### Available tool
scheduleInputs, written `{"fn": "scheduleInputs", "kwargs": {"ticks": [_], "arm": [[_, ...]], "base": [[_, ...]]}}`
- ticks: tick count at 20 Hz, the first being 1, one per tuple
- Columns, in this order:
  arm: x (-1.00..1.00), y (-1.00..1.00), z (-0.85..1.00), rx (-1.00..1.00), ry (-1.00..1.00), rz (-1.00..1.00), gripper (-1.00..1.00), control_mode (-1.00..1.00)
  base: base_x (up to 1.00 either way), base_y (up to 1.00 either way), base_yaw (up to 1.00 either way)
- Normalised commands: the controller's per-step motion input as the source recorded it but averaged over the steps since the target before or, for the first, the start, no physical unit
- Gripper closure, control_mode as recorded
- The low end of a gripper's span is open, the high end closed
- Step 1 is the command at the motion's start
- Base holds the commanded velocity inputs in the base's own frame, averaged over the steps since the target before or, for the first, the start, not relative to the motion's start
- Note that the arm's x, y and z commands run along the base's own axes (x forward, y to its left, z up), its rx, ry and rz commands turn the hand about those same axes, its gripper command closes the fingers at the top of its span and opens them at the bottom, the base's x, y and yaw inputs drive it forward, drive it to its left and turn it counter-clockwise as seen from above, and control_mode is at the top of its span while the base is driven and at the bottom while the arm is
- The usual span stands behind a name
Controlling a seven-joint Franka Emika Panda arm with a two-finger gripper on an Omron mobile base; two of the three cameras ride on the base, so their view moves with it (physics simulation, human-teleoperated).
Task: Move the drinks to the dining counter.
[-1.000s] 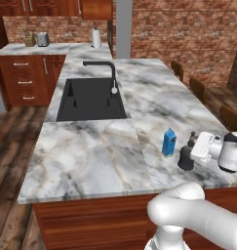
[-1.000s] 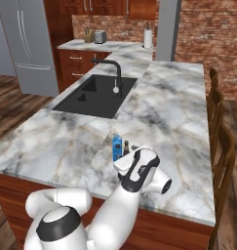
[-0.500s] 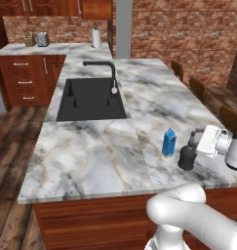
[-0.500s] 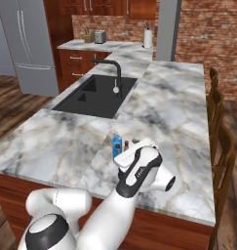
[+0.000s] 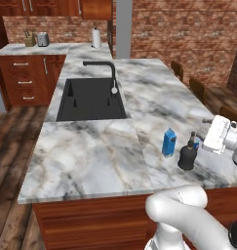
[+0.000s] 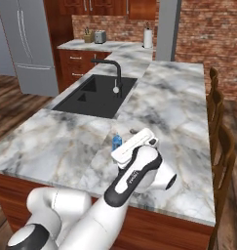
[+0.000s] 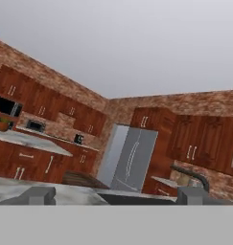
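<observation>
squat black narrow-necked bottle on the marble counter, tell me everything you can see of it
The squat black narrow-necked bottle looks dark, with a rounded body, a thin neck and a small cap. It stands upright on the grey-white veined marble dining counter, near its front edge, well in front of the black inset sink. The blue carton with blue top stands just to its left, apart from it. The open gripper is close on its right, not holding it.

paper towel roll (image 5: 96, 37), toaster (image 5: 43, 38), steel fridge (image 6: 26, 46), wooden chairs (image 6: 222, 146)
</observation>
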Motion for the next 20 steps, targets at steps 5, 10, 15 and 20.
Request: {"fn": "scheduleInputs", "kwargs": {"ticks": [5,10,15,20], "arm": [[-0.36,0.30,0.50,-0.15,-0.11,0.00,-1.00,-1.00],[-0.56,0.44,0.28,-0.27,-0.13,0.00,-1.00,-1.00],[-0.81,0.40,0.20,-0.28,-0.20,0.00,-1.00,-1.00],[-0.72,0.46,0.10,-0.21,-0.21,0.00,-1.00,-1.00]], "base": [[0.00,0.00,0.00],[0.00,0.00,0.00],[0.00,0.00,0.00],[0.00,0.00,0.00]]}}
